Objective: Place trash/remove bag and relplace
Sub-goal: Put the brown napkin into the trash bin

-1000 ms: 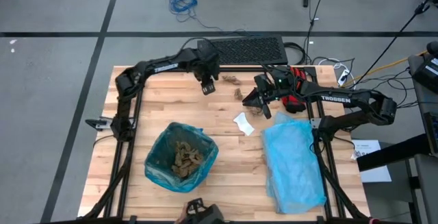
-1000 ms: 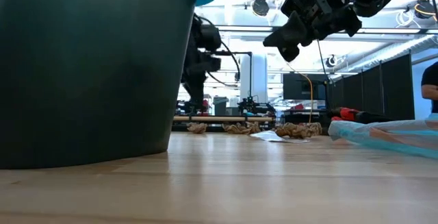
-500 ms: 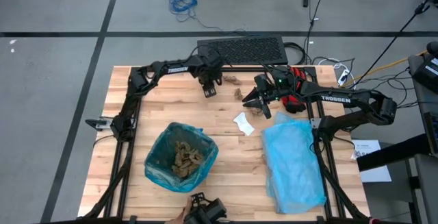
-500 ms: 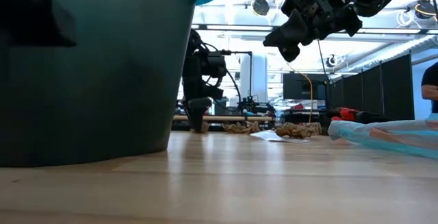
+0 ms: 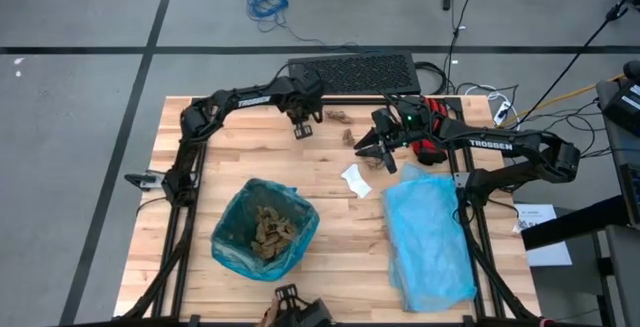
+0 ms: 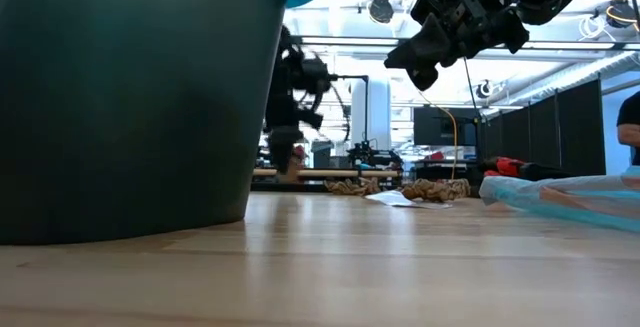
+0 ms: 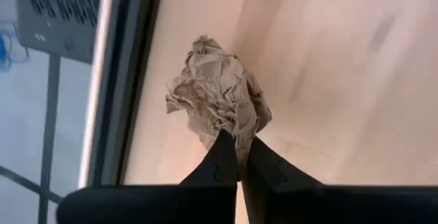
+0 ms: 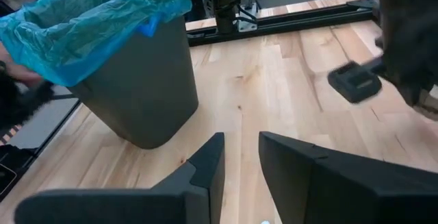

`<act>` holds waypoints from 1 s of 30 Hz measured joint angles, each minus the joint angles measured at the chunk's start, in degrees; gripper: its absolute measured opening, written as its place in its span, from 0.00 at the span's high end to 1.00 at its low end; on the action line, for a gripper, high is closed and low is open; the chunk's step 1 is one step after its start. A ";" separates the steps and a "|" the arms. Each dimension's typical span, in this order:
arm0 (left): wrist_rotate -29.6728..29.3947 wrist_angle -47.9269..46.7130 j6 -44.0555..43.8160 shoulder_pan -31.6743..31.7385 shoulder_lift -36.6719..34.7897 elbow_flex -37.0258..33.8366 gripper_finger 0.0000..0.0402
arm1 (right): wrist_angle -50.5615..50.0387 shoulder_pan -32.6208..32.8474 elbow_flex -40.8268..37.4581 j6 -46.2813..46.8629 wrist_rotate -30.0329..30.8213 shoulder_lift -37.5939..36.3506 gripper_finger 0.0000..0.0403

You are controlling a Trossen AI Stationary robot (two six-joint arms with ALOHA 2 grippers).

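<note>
My left gripper (image 5: 303,128) stands at the table's far edge, shut on a crumpled brown paper scrap (image 7: 217,90). More brown trash scraps (image 5: 340,117) lie to its right, and a white scrap (image 5: 355,179) lies mid-table. The teal-green bag (image 5: 232,255) lines the dark bin (image 8: 140,94), its rim folded over the bin's top, and holds several brown scraps (image 5: 268,227). Right of centre, my right gripper (image 5: 372,147) hangs above the table, its fingers (image 8: 205,166) a narrow gap apart with nothing between them. My left gripper pinches the brown scrap's near edge (image 7: 239,140) between its two fingertips. The fingers come steeply from above, tipped toward the table's far edge. The rest of the scrap bulges out beyond the tips. It is off the wood.
A pale sky-blue plastic bag (image 5: 430,237) lies flat at the right. A red glove (image 5: 432,153) sits behind my right arm. A black grille (image 5: 352,71) lies past the far edge. A dark object (image 5: 298,312) shows at the near edge. A person (image 6: 630,127) stands beyond the table.
My left gripper has sunk slightly at the far edge, turned a little at the wrist, and shut on the brown scrap. My right arm has kept still.
</note>
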 joint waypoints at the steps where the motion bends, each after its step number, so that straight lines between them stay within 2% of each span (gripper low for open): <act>1: 0.30 -0.38 -0.01 -0.62 -1.33 0.00 0.99 | 0.00 0.02 0.00 -0.01 0.01 0.00 0.79; 7: 1.19 -3.98 -0.50 -5.07 -12.94 1.25 0.99 | -0.01 0.00 0.00 -0.05 -0.01 0.00 0.79; 16: 3.58 -11.95 -9.26 -14.37 -33.06 4.20 0.99 | -0.13 0.00 0.00 0.43 0.01 0.00 0.79; 21: 10.37 -18.92 -18.09 -20.53 -41.82 4.22 0.99 | -0.15 0.00 0.00 0.80 0.01 0.00 0.79; 25: 14.84 -25.42 -25.97 -27.13 -44.44 4.28 1.00 | -0.16 0.02 0.00 0.82 -0.01 0.00 0.79; 30: 13.16 -39.12 -37.75 -34.13 -42.90 2.41 1.00 | -0.19 0.00 0.00 0.89 -0.01 0.00 0.79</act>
